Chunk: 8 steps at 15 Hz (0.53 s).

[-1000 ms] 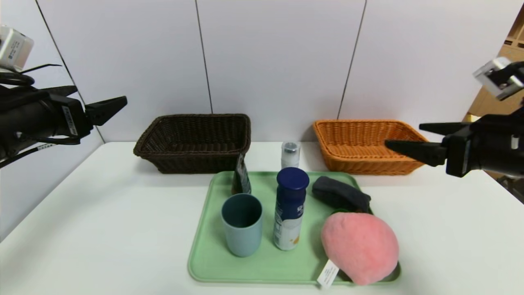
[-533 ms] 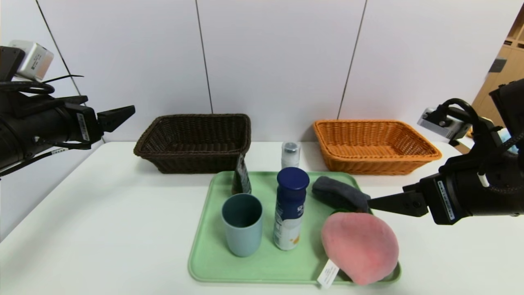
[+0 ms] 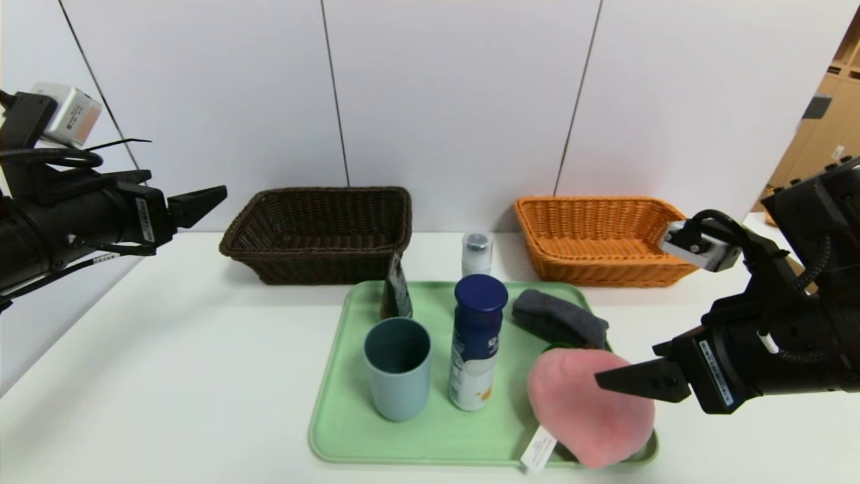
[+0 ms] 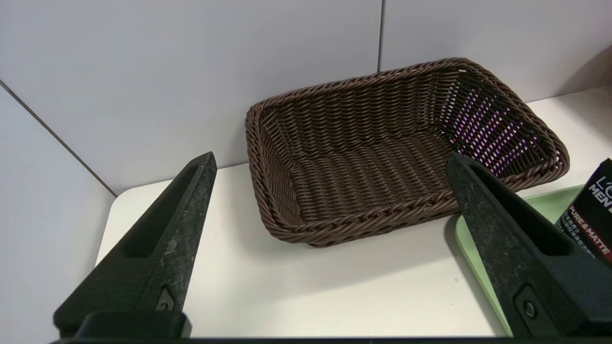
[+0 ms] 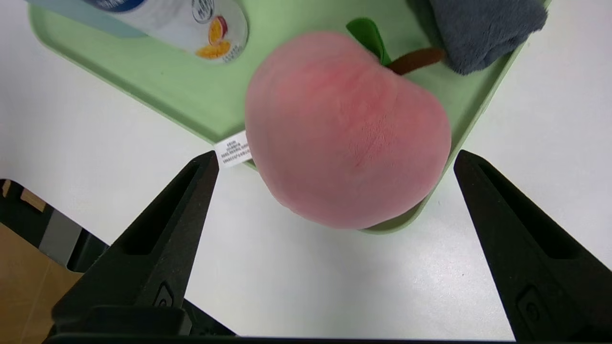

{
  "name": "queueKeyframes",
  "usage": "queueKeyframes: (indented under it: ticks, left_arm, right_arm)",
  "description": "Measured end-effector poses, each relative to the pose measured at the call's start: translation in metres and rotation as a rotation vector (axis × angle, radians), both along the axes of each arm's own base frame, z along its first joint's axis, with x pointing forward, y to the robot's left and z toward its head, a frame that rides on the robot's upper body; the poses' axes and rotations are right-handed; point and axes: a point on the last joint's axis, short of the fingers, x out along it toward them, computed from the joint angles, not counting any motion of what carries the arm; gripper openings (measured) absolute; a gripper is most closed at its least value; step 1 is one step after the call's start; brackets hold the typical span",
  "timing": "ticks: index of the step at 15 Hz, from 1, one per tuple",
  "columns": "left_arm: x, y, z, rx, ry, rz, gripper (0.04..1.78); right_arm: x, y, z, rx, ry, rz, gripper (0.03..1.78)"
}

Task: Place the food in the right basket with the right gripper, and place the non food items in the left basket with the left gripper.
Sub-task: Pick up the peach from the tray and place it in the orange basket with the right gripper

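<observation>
While the left gripper [image 3: 208, 200] hangs spread far left, the right gripper [image 3: 615, 382], jaws apart, sits just right of the pink plush peach [image 3: 590, 405].

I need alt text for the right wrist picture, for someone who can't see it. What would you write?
The open right hand hovers above a pink plush peach at the corner of a green tray, one finger on each side, not touching. A grey cloth lies by the peach's stem, across the tray from a white bottle.
</observation>
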Motion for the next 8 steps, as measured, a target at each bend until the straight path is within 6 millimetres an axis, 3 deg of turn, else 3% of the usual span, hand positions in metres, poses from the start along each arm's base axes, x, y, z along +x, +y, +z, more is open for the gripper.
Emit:
queueKeyframes:
  ticks: [4,8]
  left_arm:
    - [0.003,0.000,-0.002,0.001,-0.013,-0.001,1.69]
    - [0.005,0.000,-0.006,0.001,0.002,-0.001,1.69]
  right_arm:
    - [0.003,0.002,-0.018,-0.027,0.048,0.006,1.70]
    - [0.021,0.012,-0.037,-0.013,0.017,0.009,1.70]
